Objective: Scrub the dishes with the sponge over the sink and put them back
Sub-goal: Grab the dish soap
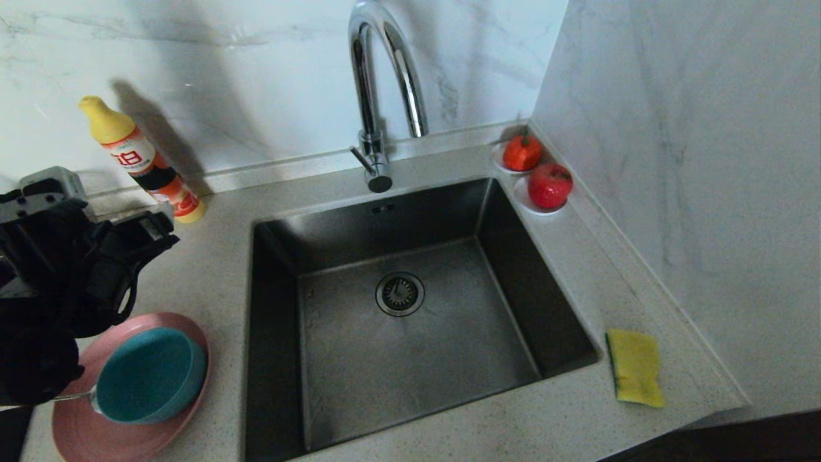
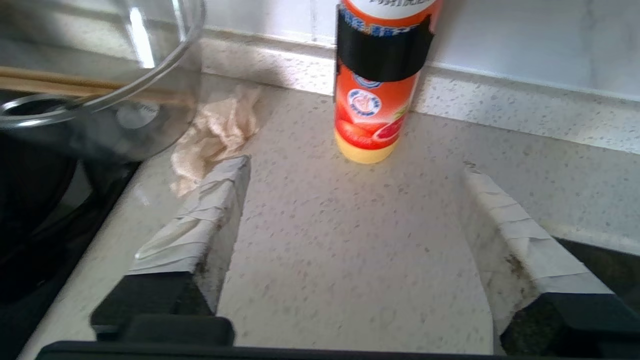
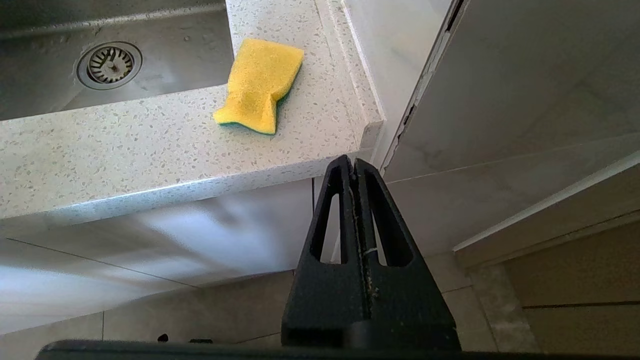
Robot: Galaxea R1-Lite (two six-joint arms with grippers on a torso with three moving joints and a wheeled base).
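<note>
Left hand [image 2: 350, 200] hovering wide open, holding nothing, over the speckled counter [image 2: 350, 280] | teal-blue bowl [image 1: 151, 375] sitting on round pink plate [image 1: 77, 430], thin silver spoon [image 1: 74, 398] alongside | yellow-green rectangular sponge [image 1: 635, 367] lying right of the stainless-steel sink [image 1: 410, 346] | right hand [image 3: 356, 167] hanging shut, empty, below the counter edge.

Left tool [image 2: 350, 200] hangs over bare surface [image 2: 350, 280] w/ jaws wide, nothing btwn them. Ahead stands a detergent bottle [image 2: 377, 85] upright, near the back wall; beige cloth [image 2: 212, 135] and glass bowl [image 2: 95, 85] crowd one side. Sink [image 1: 410, 333] basin holds only the drain, but tap [image 1: 385, 83] arches over its rear edge. Teal bowl [image 1: 151, 375] on pink plate [image 1: 77, 430] sits just below the left arm. Sponge [image 1: 635, 366] lies alone on the right strip, wall close beside. Right tool [image 3: 356, 167] sits pressed together below surface edge.
</note>
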